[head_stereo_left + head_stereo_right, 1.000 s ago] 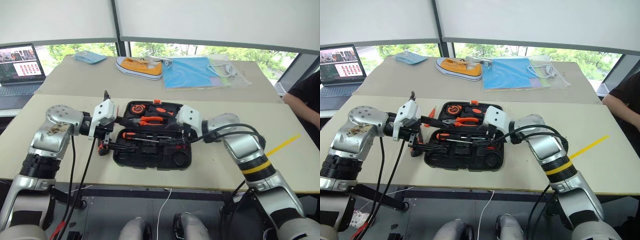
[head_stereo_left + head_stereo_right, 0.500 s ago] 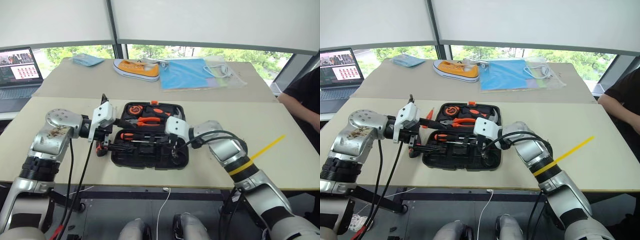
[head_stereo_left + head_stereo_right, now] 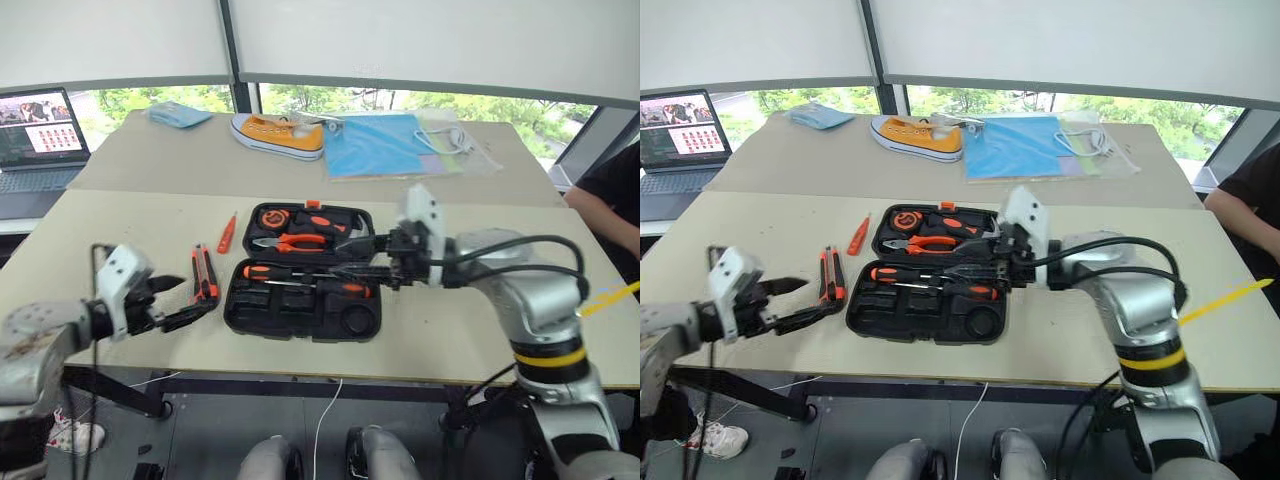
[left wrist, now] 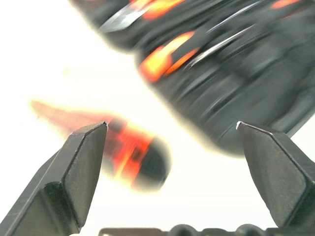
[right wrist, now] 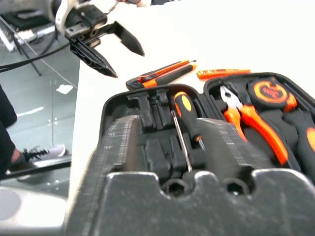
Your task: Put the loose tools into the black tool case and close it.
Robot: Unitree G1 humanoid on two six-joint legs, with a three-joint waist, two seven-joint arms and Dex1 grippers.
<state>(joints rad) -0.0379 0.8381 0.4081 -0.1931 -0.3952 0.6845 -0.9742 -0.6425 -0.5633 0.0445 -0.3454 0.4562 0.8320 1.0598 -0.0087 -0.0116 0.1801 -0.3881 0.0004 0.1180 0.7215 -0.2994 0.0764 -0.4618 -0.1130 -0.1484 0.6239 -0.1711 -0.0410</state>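
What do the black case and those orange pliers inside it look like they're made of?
The tool case looks like matt black moulded plastic: rounded corners, shaped recesses. The pliers seem to be grey metal at the jaws, with orange grips that are probably plastic or rubber; which one I cannot tell.

You're in an office-like lab: plain beige tables (image 3: 120,235) under big windows (image 3: 500,105) with white roller blinds (image 3: 420,40), an open laptop (image 3: 35,140) nearby.

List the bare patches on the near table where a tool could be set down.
Free: right of the black tool case, and far left, beyond the tester screwdriver. Crowded: between case and left gripper, where the utility knife lies.
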